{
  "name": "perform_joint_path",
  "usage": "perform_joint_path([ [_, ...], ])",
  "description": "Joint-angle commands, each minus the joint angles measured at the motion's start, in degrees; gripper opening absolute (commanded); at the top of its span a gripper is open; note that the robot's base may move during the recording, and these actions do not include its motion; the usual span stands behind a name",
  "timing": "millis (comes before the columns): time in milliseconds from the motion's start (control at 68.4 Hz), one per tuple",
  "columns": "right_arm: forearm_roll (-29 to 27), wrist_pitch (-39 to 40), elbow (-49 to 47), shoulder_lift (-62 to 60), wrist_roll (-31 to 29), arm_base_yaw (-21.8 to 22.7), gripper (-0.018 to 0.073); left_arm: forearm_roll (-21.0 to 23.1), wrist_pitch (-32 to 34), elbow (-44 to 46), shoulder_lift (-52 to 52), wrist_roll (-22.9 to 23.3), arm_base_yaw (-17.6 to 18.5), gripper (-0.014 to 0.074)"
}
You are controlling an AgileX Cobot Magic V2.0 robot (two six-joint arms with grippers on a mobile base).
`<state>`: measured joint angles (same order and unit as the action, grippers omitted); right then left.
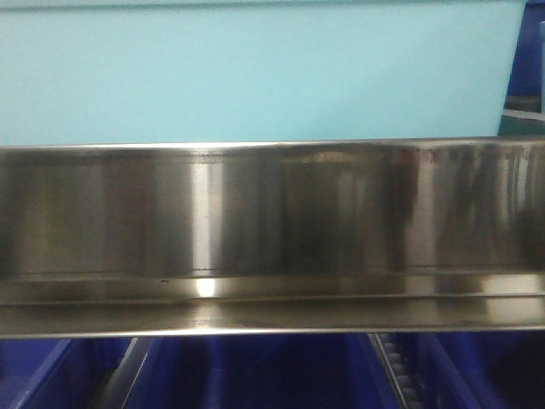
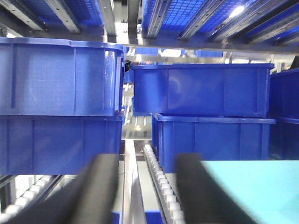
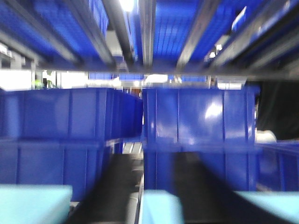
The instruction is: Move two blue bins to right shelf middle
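Middle-tier rail point(image 1: 272, 213) fills the front view with a pale aqua bin point(image 1: 255, 72) directly above it. I judge one bin is at or on the tier, but can't confirm it's seated. Royal-blue bins point(image 2: 56, 79) are stacked ahead of both my wrists; not mine to move. Left gripper point(image 2: 146, 168): fingers spread, only roller track point(image 2: 161, 186) in the gap, aqua face point(image 2: 252, 191) just outside to its right. Right gripper point(image 3: 156, 175): view blurred, aqua patches below it on both sides plus one between the fingers. Possibly a rim pinched, can't tell. Second bin's placement unverified; push-in and release likely left.
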<state>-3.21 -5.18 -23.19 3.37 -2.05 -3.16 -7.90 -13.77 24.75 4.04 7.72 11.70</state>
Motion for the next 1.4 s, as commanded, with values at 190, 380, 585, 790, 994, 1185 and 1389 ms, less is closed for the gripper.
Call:
perform_joint_path([
  [190,-0.15,-2.26,-8.97,12.0,-0.05,0.11,0.0564,2.21,-8.88,12.62,13.94,0.47,0.01,0.0613],
  [380,-0.15,-13.9,-19.57,22.48,-0.05,0.11,0.0559,2.98,-15.56,22.91,25.5,0.36,6.36,0.0612],
  [585,-0.15,-24.18,-33.46,35.05,-0.05,-6.14,0.0559,2.98,-29.16,37.6,40.63,0.09,14.48,0.061],
  [790,-0.15,-29.25,-43.46,47.02,-0.05,-16.59,0.0559,4.42,-37.23,48.33,54.67,0.09,16.7,0.061],
  [994,-0.15,-46.2,-55.77,61.08,0.21,-19.88,0.0559,4.71,-45.99,55.92,65.83,0.09,16.7,0.061],
  [1185,1.74,-56.94,-64.42,71.95,5.99,-19.88,0.0559,4.71,-51.12,60.28,73.95,0.57,16.57,0.061],
  [1389,1.98,-57.47,-65.44,79.8,7.59,-19.88,0.0559,7.15,-51.69,60.63,80.03,1.73,14.15,0.061],
])
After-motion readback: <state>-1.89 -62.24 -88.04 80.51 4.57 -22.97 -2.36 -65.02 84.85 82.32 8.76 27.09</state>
